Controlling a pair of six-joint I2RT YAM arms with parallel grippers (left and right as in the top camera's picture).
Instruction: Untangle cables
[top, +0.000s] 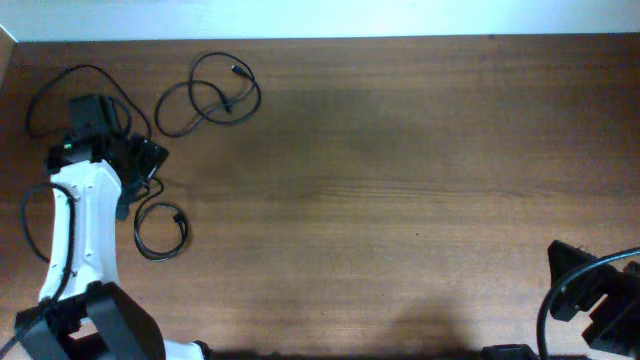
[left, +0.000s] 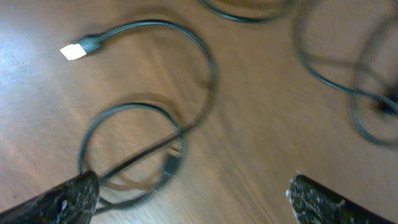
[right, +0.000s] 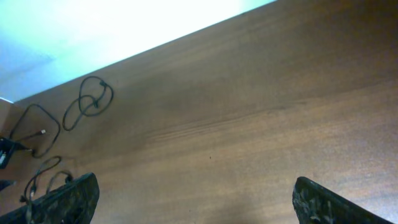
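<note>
Three thin black cables lie at the table's left. One makes two linked loops (top: 210, 95) at the back. One is a small coil (top: 160, 230) near the front. One is a wide loop (top: 80, 85) at the far left, partly under my left arm. My left gripper (top: 150, 160) is open and empty, between the linked loops and the small coil. In the left wrist view a coil (left: 130, 149) with a white plug end (left: 74, 51) lies just ahead of the open fingers (left: 196, 202). Blurred cables (left: 367, 93) lie to its right. My right gripper (right: 199, 202) is open and empty, far from the cables (right: 87, 102).
The brown wooden table (top: 400, 180) runs to a pale wall at the back. My right arm (top: 595, 290) sits at the front right corner. My left arm's white link (top: 75, 220) stretches along the left edge.
</note>
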